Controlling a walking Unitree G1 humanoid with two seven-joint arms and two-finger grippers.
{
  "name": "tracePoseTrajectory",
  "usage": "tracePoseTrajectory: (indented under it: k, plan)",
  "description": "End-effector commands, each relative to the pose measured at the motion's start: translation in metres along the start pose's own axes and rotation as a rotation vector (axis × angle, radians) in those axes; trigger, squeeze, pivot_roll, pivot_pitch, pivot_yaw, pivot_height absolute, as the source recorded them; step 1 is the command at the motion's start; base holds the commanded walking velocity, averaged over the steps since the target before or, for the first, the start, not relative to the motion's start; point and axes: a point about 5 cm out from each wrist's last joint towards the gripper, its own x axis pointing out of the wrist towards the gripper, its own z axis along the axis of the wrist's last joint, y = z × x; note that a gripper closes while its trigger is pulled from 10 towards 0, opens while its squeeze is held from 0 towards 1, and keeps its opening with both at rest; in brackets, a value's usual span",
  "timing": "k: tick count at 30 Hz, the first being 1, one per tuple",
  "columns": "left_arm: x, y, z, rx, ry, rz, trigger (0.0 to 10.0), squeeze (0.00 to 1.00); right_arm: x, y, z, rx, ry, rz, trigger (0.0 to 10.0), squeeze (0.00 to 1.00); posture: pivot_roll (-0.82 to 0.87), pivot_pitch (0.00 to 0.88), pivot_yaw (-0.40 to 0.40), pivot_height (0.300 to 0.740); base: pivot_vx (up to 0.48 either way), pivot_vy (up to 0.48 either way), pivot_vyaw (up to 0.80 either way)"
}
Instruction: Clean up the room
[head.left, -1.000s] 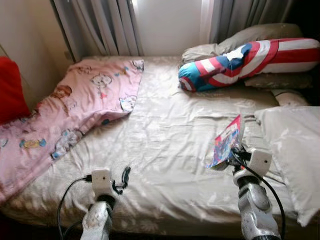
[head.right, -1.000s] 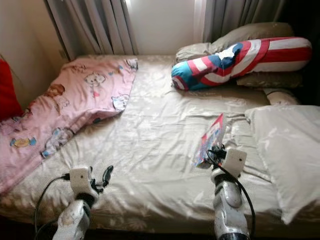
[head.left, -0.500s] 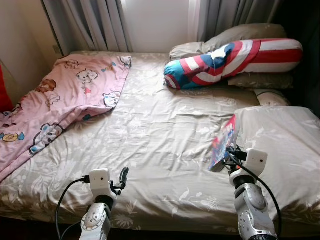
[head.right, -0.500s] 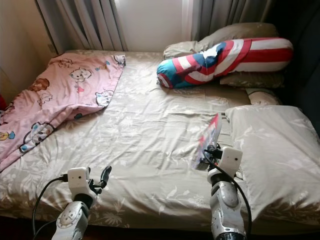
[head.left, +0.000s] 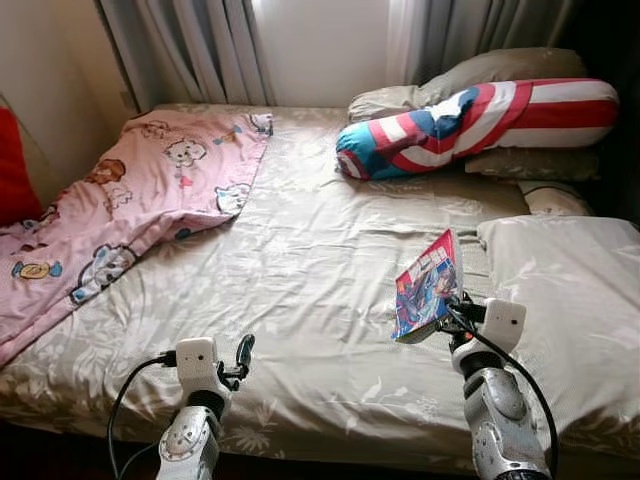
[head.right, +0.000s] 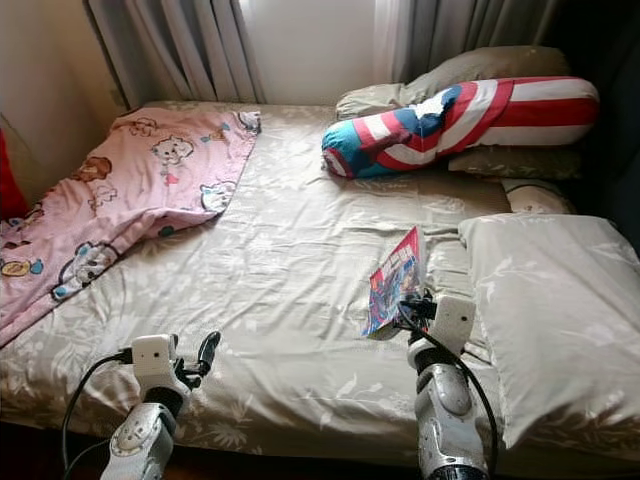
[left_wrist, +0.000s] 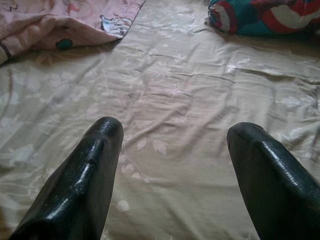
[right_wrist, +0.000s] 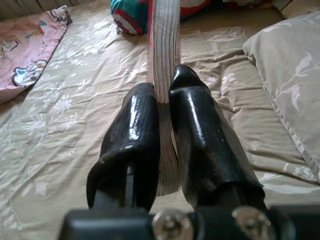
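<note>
Pink cartoon blanket bunched along bed's left edge, striped star bolster across headboard pillows, beige pillow just beside right gripper. Comic book pinched upright between clenched fingers above floral beige sheet. Left gripper spread, grasping nothing, near foot edge. Grey curtains behind.

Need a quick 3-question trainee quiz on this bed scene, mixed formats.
1. True or false: the right gripper is shut on the thin colourful comic book.
2. The left gripper over the beige floral bedsheet is: A) open, holding nothing B) holding the pink cartoon blanket C) shut on a pillow.
3. Fill in: the red, white and blue striped bolster lies at the bed's ____, near the grey curtains.

Key: 1 true; 2 A; 3 head.
</note>
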Motion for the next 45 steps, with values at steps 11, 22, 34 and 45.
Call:
tracePoseTrajectory:
  k: [11, 22, 34, 45]
  plan:
    - [-0.0008, 0.0008, 0.0015, 0.006, -0.006, -0.003, 10.0, 0.00, 0.0031, 0.0028, 0.0074, 0.001, -0.034, 0.011, 10.0, 0.00, -0.08, 0.058, 0.026, 0.740, 0.254, 0.000, 0.00]
    - [-0.0021, 0.0011, 0.0011, 0.006, -0.006, 0.002, 10.0, 0.00, 0.0022, 0.0026, 0.0070, 0.000, -0.031, 0.009, 10.0, 0.00, -0.08, 0.069, 0.022, 0.740, 0.000, 0.000, 0.00]
    - [-0.0032, 0.0009, 0.0028, 0.011, -0.014, -0.001, 10.0, 0.00, 0.0031, 0.0038, 0.0051, 0.001, -0.023, 0.009, 10.0, 0.00, -0.08, 0.076, 0.021, 0.740, 0.000, 0.000, 0.00]
    - [-0.0046, 0.0020, 0.0034, 0.018, -0.017, -0.003, 10.0, 0.00, 0.0040, 0.0051, 0.0022, -0.016, -0.004, 0.005, 10.0, 0.00, -0.07, 0.080, 0.024, 0.685, 0.000, 0.000, 0.00]
